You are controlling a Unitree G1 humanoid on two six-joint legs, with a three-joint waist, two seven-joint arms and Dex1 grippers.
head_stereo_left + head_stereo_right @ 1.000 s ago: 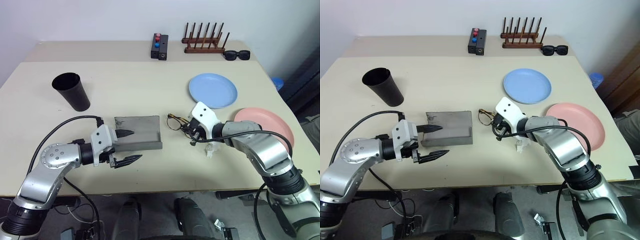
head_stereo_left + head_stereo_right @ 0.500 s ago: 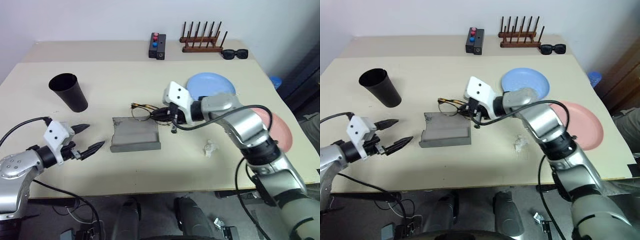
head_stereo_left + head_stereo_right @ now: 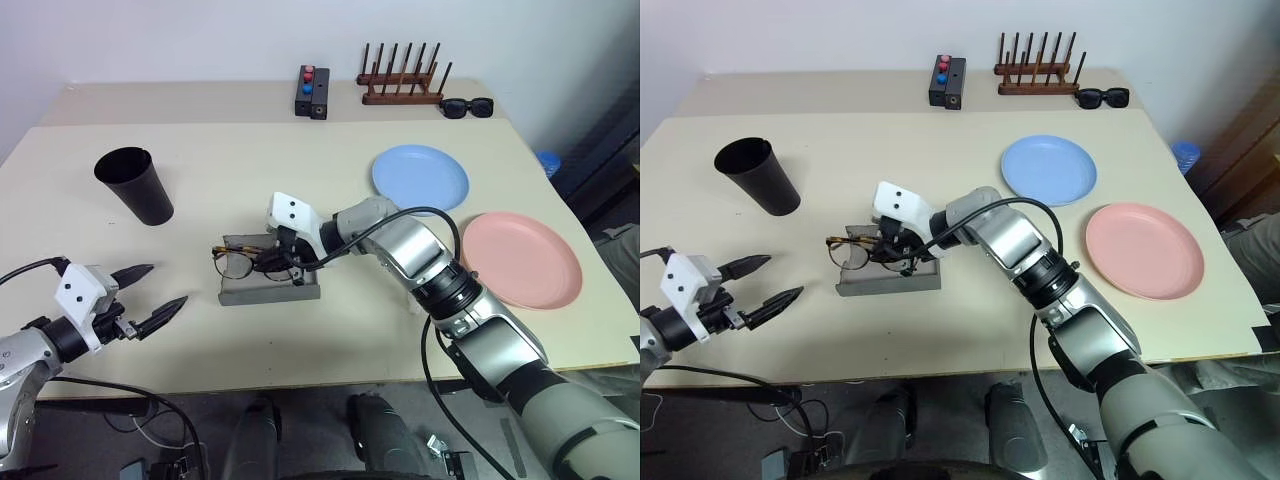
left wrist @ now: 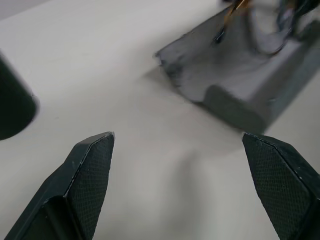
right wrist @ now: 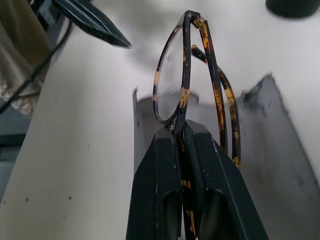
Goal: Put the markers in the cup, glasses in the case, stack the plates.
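Since a second ago our right gripper has carried the glasses from the middle right of the frame across to the centre, and it now holds them over the open grey case, fingers pinched together on the frame near the bridge. Our left gripper has pulled away from the case toward the lower left, its two black fingers spread wide and empty. That leaves the case free for the drop, which we judge is the next step, though whether the spectacles already touch the lining is hard to tell from the head views. The frame is thin mottled wire around round clear lenses; the case looks like soft matte felt with a flat lid. The black tapered cup stands upper left; the blue plate and pink plate lie unstacked at right.
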